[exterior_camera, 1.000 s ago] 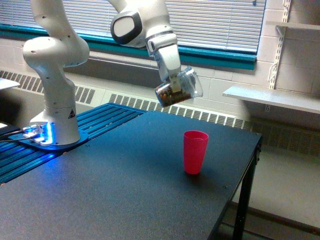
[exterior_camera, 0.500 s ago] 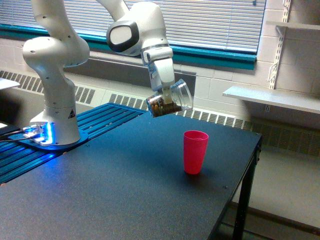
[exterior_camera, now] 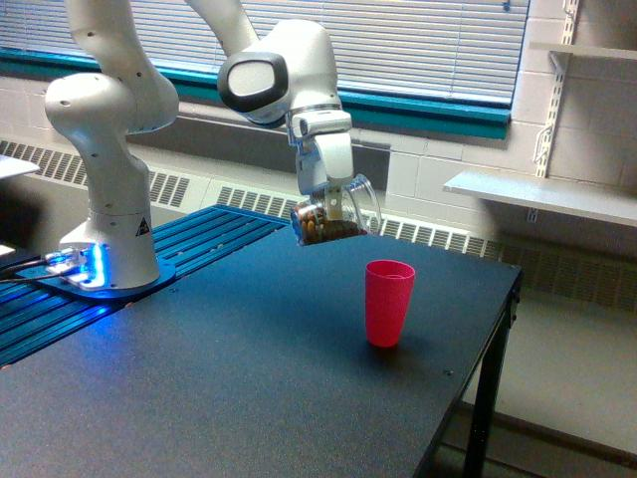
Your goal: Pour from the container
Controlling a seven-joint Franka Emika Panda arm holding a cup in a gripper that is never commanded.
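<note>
You've got one table (exterior_camera: 249,398), one arm (exterior_camera: 109,129), one jar (exterior_camera: 333,219), one cup (exterior_camera: 388,302). Table: flat matte black top with a fine speckle, fills the lower frame, one black leg visible at lower right. Arm: glossy white rounded shells, base at left centre on a blue-lit plate. Cup: opaque pink, tapered, upright, right of centre on the table. Jar: clear, tilted, brown contents inside, in the air at upper centre, above and left of the cup, not touching it. Claw (exterior_camera: 331,204): clamped on the jar from above; the jar hangs directly under it, its mouth facing right.
</note>
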